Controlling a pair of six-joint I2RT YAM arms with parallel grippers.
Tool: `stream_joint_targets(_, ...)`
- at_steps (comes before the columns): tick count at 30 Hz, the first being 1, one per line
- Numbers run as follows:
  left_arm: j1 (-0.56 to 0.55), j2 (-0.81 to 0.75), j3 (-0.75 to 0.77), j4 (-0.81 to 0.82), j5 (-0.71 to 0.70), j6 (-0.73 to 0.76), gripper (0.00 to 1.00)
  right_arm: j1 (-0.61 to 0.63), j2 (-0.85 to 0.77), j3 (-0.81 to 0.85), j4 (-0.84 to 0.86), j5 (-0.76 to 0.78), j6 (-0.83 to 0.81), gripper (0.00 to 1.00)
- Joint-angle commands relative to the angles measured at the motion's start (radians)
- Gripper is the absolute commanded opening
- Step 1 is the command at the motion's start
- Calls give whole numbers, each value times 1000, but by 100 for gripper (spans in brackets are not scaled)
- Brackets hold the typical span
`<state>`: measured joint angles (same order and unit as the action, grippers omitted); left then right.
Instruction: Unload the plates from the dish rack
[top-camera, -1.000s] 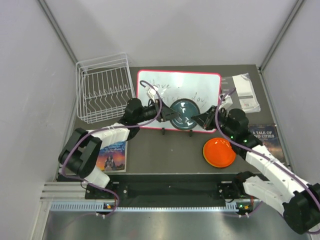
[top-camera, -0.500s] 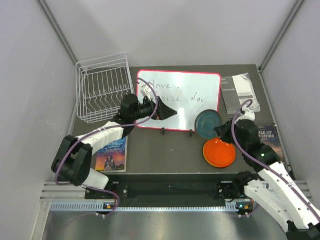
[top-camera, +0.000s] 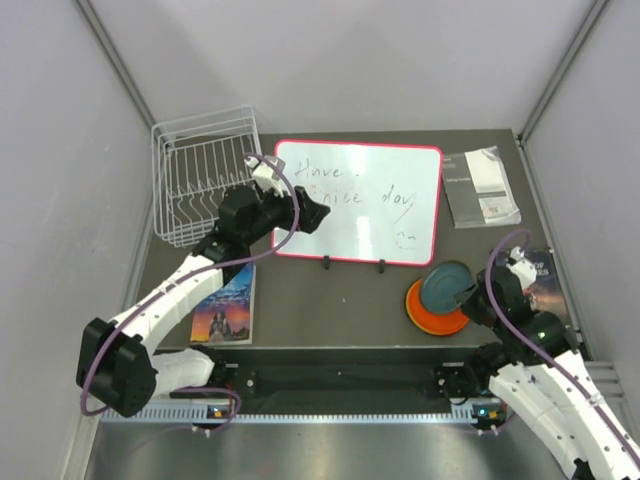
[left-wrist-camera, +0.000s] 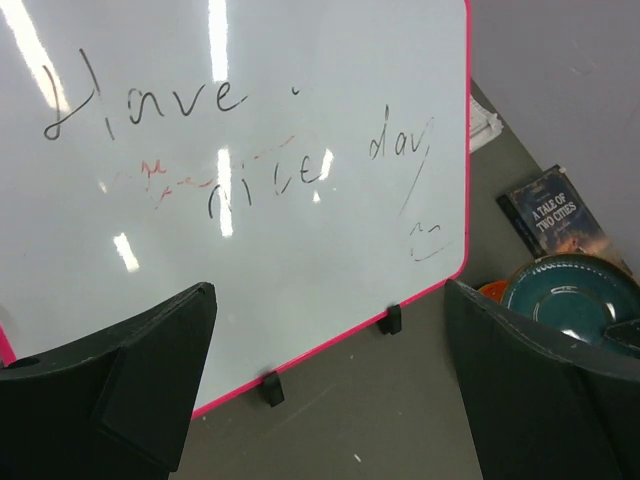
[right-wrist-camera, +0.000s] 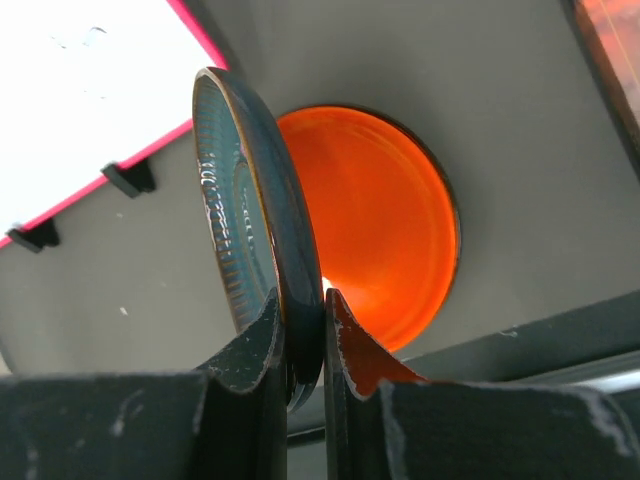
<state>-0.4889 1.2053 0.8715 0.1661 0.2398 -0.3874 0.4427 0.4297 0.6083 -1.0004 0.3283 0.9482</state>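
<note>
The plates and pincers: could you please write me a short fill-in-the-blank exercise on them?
1. The gripped plate, in the shut right pincer, is dark ____.
2. Beneath it, the orange plate lies flat on the ____.
3. The left pincer hangs over the whiteboard with its jaws wide ____.
Missing words: teal; table; open.

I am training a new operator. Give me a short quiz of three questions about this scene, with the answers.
1. True or false: the right gripper is shut on the dark teal plate.
2. What lies just below that plate? A) the whiteboard B) the orange plate C) a book
3. In one word, how do the jaws of the left gripper stand?
Key: 1 true; 2 B; 3 open.
</note>
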Motion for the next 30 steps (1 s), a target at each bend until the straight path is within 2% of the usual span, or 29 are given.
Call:
stream_joint_targets(1, 0, -39, -23, -25, -57, 27, 99, -1, -32, -15, -14, 32, 66, 0)
stream_joint_targets(13, 1, -13, -32, -17, -82, 25, 99, -1, -22, -114, 63, -37, 67, 0)
stream_joint_targets(16, 1, -13, -34, -22, -102, 25, 99, -1, -9, -125, 71, -47, 70, 9)
stream_joint_targets(17, 3, -13, -35, -23, -108, 25, 99, -1, -3, -125, 69, -48, 70, 19)
stream_joint_targets(19, 3, -13, -39, -25, -109, 24, 99, -1, 18, -122, 66, -48, 69, 28)
stream_joint_targets(21, 4, -13, -42, -25, -112, 19, 99, -1, 38, -119, 65, -48, 67, 32)
stream_joint_targets(24, 6, -12, -43, -25, -109, 12, 99, -1, 47, -114, 63, -46, 63, 47)
stream_joint_targets(30, 9, -9, -42, -28, -112, 13, 99, -1, 69, -71, 0, -3, 67, 56)
